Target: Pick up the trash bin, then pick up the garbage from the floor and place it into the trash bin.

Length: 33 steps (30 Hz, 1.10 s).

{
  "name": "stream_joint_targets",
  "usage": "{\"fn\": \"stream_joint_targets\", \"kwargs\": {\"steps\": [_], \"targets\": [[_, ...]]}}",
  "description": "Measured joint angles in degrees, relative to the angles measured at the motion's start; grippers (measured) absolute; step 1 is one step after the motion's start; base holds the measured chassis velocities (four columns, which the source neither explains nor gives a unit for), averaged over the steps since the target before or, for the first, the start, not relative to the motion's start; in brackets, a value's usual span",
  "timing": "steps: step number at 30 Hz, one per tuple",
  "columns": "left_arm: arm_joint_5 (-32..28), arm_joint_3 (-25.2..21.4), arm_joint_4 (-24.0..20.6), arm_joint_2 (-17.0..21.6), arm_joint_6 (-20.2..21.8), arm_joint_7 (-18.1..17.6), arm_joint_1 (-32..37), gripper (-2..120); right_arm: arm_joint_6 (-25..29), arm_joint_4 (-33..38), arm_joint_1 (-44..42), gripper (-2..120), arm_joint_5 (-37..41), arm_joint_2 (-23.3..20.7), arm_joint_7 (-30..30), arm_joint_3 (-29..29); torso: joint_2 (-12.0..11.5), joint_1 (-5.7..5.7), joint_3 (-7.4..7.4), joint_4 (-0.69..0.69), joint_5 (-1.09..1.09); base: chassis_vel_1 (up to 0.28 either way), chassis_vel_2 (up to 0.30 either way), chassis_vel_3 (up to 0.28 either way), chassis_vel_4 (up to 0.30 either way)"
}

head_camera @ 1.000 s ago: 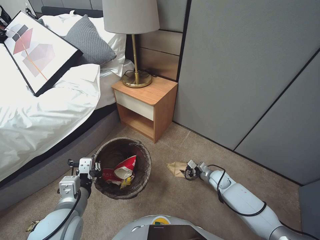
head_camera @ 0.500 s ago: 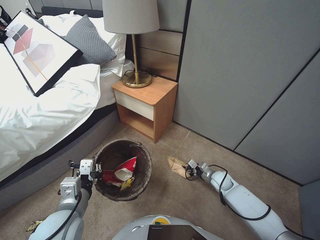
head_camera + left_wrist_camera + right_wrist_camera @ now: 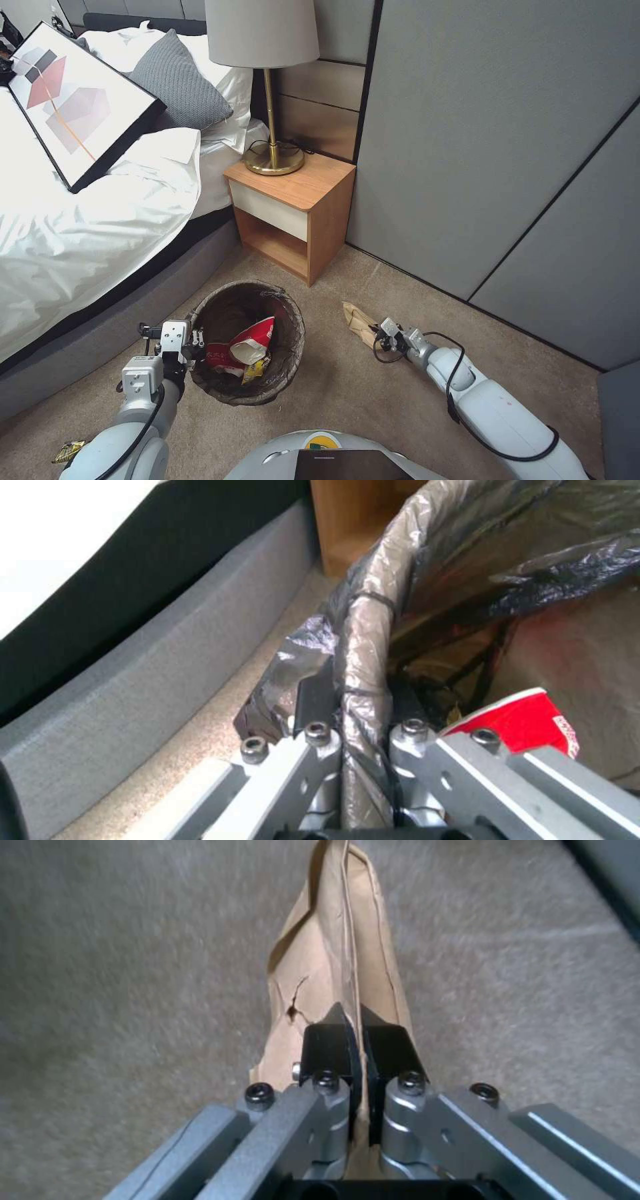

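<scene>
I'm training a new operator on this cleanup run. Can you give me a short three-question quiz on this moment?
1. True or false: the right gripper is shut on the paper bag.
2. What does the left gripper clamp? A) lamp B) bin rim C) pillow
3. Fill in: the red-and-white cup lies inside the ____.

Key: 1 true; 2 B, the trash bin; 3 bin.

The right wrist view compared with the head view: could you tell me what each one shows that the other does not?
The right wrist view alone shows the finger pads pinching an edge of the tan paper bag, and a small tear in it. The head view alone shows the left gripper shut on the trash bin rim, a red-and-white cup inside, a wrapper on the carpet, the bed and nightstand. Both show the right gripper holding the bag low over the carpet.
</scene>
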Motion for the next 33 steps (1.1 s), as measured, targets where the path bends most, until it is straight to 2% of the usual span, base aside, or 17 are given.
{"fn": "stream_joint_targets", "kwargs": {"steps": [2,4,6,8,10,12,13,15,16,18,20,22,24,28,33], "targets": [[-0.05,-0.04,0.00,0.02,0.00,-0.02,0.10,2,0.09,1.30,-0.90,0,-0.01,-0.11,0.07,0.82,0.00,0.00,0.00,-0.01,0.00,0.000,0.000,0.000,0.000],[-1.05,-0.10,0.00,0.11,0.05,-0.44,0.16,2,0.08,7.30,-4.56,0,0.07,-0.63,0.17,4.45,0.00,0.00,0.00,0.00,-0.02,0.000,0.000,0.000,0.000],[-1.45,-0.11,0.00,0.12,0.11,-0.61,0.14,2,0.06,9.10,-5.53,0,0.08,-0.64,0.18,5.66,0.00,0.00,0.00,-0.01,-0.02,0.000,0.000,0.000,0.000],[-2.25,-0.03,0.00,0.21,0.33,-1.04,0.01,2,0.04,14.66,-8.22,0,0.16,-0.43,0.47,9.51,0.00,0.00,0.00,0.01,-0.02,0.000,0.000,0.000,0.000],[-2.30,0.03,0.00,0.27,0.35,-1.12,-0.01,2,-0.04,17.20,-9.36,0,0.39,-0.32,0.66,11.18,0.00,0.00,0.00,0.00,-0.01,0.000,0.000,0.000,0.000],[-2.31,0.11,0.00,0.44,0.37,-1.19,-0.05,2,-0.61,22.22,-11.22,0,1.58,-0.50,0.85,14.17,0.00,0.00,0.00,0.00,-0.03,0.000,0.000,0.000,0.000],[-2.31,0.11,0.00,0.44,0.37,-1.19,-0.05,2,-0.61,22.22,-11.22,0,1.58,-0.50,0.85,14.17,0.00,0.00,0.00,0.00,-0.03,0.000,0.000,0.000,0.000],[-2.31,0.14,0.00,0.56,0.39,-1.20,-0.06,2,-1.45,29.09,-13.34,0,4.26,-1.23,1.09,17.47,0.01,0.00,0.00,0.01,-0.02,0.000,0.000,0.000,0.000],[-2.31,0.14,0.00,0.56,0.39,-1.20,-0.06,2,-1.45,29.09,-13.34,0,4.26,-1.23,1.09,17.47,0.01,0.00,0.00,0.01,-0.02,0.000,0.000,0.000,0.000],[-2.30,0.17,0.00,0.64,0.40,-1.21,0.00,2,-1.90,33.90,-14.40,0,5.96,-1.79,1.14,19.26,0.01,0.00,0.00,0.00,-0.01,0.000,0.000,0.000,0.000],[-2.28,0.18,0.00,0.65,0.40,-1.21,0.03,2,-2.05,34.90,-14.53,0,6.38,-1.93,1.16,19.62,0.01,0.00,0.00,0.00,-0.01,0.000,0.000,0.000,0.000],[-2.24,0.27,0.00,0.70,0.41,-1.21,0.19,2,-3.27,40.62,-14.83,0,9.34,-2.78,1.63,20.78,0.01,0.00,0.00,0.01,-0.02,0.000,0.000,0.000,0.000],[-2.23,0.28,0.00,0.72,0.41,-1.21,0.22,2,-3.60,41.79,-14.78,0,10.21,-2.99,1.85,20.81,0.01,0.00,0.00,0.01,-0.01,0.000,0.000,0.000,0.000],[-2.19,0.28,0.00,1.07,0.41,-1.21,0.08,2,-6.89,48.59,-12.25,0,15.99,-4.93,4.29,17.91,0.01,0.00,0.00,0.01,-0.02,0.000,0.000,0.000,0.000],[-2.28,0.33,0.00,1.37,0.45,-1.21,0.00,2,-9.37,51.84,-9.58,0,19.67,-6.32,5.67,14.76,0.01,0.00,0.00,0.01,-0.02,0.000,0.000,0.000,0.000]]}}
